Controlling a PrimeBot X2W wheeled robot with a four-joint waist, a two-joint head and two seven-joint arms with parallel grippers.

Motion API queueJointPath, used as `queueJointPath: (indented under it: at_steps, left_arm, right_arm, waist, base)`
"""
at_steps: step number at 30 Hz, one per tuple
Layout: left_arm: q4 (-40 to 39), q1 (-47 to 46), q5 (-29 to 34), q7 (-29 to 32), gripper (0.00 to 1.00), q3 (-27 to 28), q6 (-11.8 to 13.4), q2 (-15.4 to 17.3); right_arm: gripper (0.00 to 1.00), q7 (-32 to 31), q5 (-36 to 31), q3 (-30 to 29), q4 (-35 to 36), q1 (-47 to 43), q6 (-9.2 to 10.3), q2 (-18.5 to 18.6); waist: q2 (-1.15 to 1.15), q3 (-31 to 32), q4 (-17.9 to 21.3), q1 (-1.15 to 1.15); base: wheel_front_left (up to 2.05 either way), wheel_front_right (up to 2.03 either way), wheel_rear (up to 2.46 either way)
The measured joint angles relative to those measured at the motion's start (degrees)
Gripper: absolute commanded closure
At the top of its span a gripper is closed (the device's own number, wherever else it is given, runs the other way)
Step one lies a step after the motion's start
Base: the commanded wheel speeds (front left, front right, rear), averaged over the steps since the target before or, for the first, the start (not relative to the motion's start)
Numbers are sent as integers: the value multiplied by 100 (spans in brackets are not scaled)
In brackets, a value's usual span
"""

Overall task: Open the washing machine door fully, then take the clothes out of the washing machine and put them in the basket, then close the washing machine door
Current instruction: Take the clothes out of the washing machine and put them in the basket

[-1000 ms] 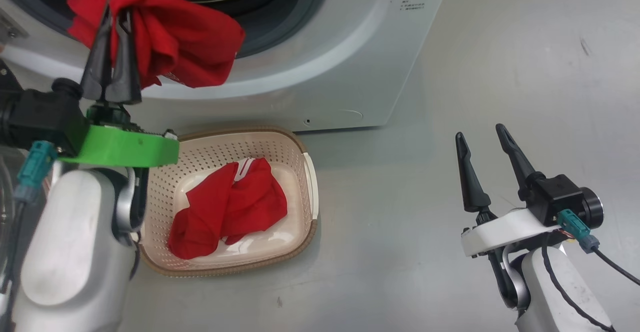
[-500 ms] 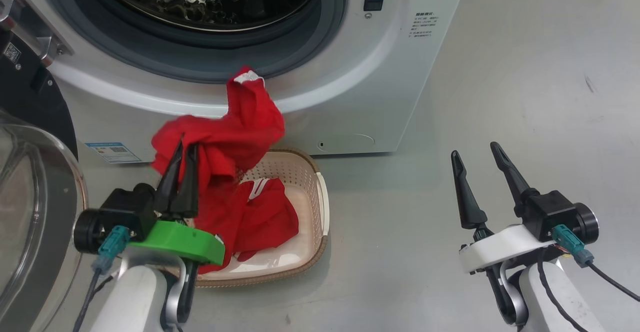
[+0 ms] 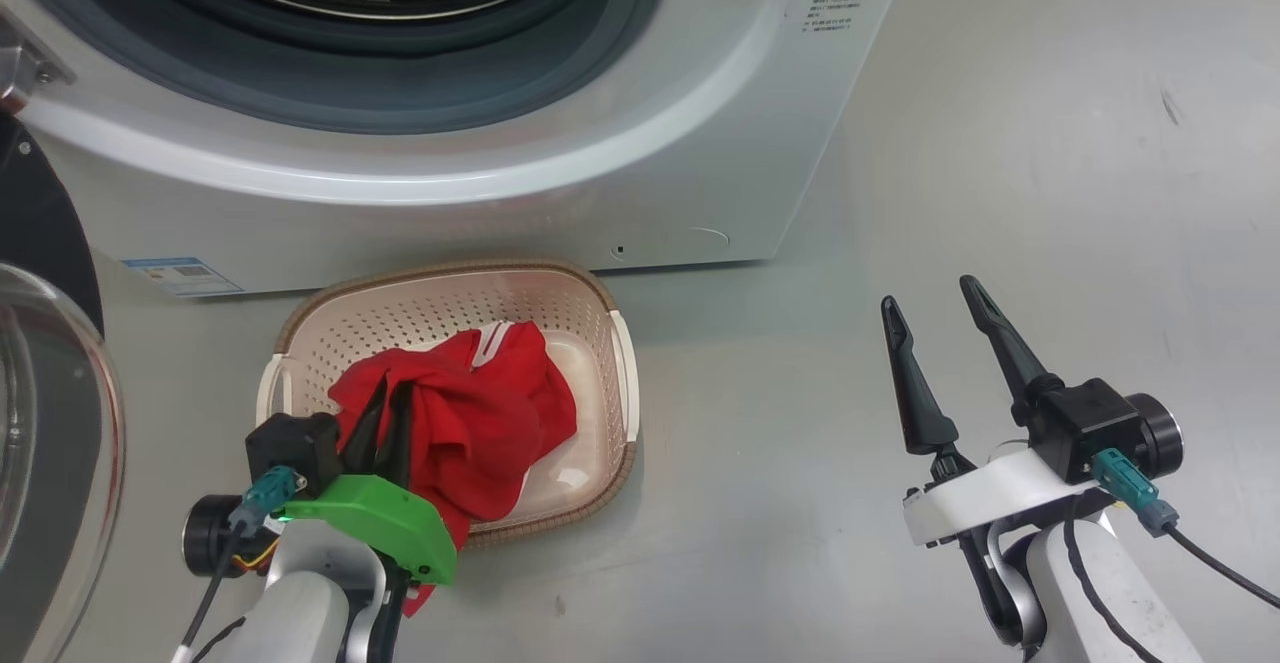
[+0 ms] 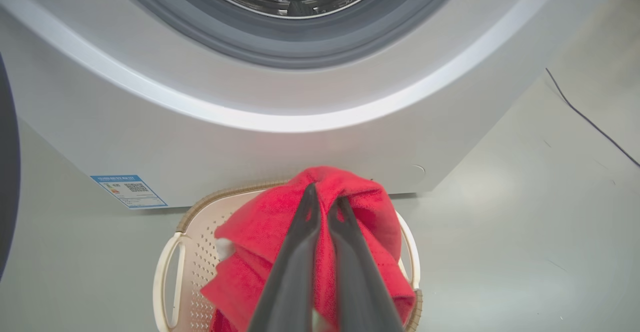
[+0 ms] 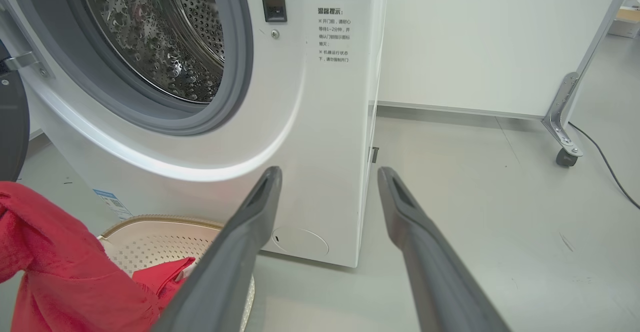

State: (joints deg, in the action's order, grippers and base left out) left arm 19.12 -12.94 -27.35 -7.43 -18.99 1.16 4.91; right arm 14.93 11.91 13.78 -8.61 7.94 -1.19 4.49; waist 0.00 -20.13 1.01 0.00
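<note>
**newbie:** how far along?

**op:** washing machine door [image 3: 50, 393] hangs open at left. Left gripper [image 3: 394, 390] pinches a red garment [image 3: 455, 443] over the basket's [image 3: 622, 373] near-left corner, and a second garment [image 5: 167, 277] sits inside. Right gripper [image 3: 927, 291] is spread wide, empty. To do, I reckon: release, shut door.

Left hand [image 3: 393, 390] with clothes [image 3: 495, 413] over basket [image 3: 440, 272]

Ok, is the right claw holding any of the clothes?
No, the right claw stands open with nothing in it, off to the right of the basket.
</note>
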Motion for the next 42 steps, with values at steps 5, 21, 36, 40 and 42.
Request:
queueJointPath:
  at_steps: [5,21,36,40,42]
  left_arm:
    - [380,-330,16,83,100,-80,-99,4]
    - [1844,-1337,12,332,100,42,-197,9]
    - [2751,-2117,-27,269,0,189,-281,66]
    - [2953,-2187,-9,130,0,183,-281,75]
    - [3047,-2236,21,68,0,186,-281,76]
  right_arm:
    - [0,0,-1,18,93,103,-25,-9]
    - [0,0,-4,88,339,559,-79,-53]
    - [0,0,-3,59,386,892,-125,-92]
    - [0,0,-2,41,360,920,-125,-94]
    - [0,0,-2,33,352,921,-125,-97]
  waist:
    - [0,-259,113,0]
    - [0,-1333,499,0]
    - [0,-2051,857,1]
    - [0,-2093,890,1]
    - [0,-2089,884,1]
  base:
    - [0,0,0]
    - [0,0,0]
    - [0,0,0]
    - [0,0,0]
    - [0,0,0]
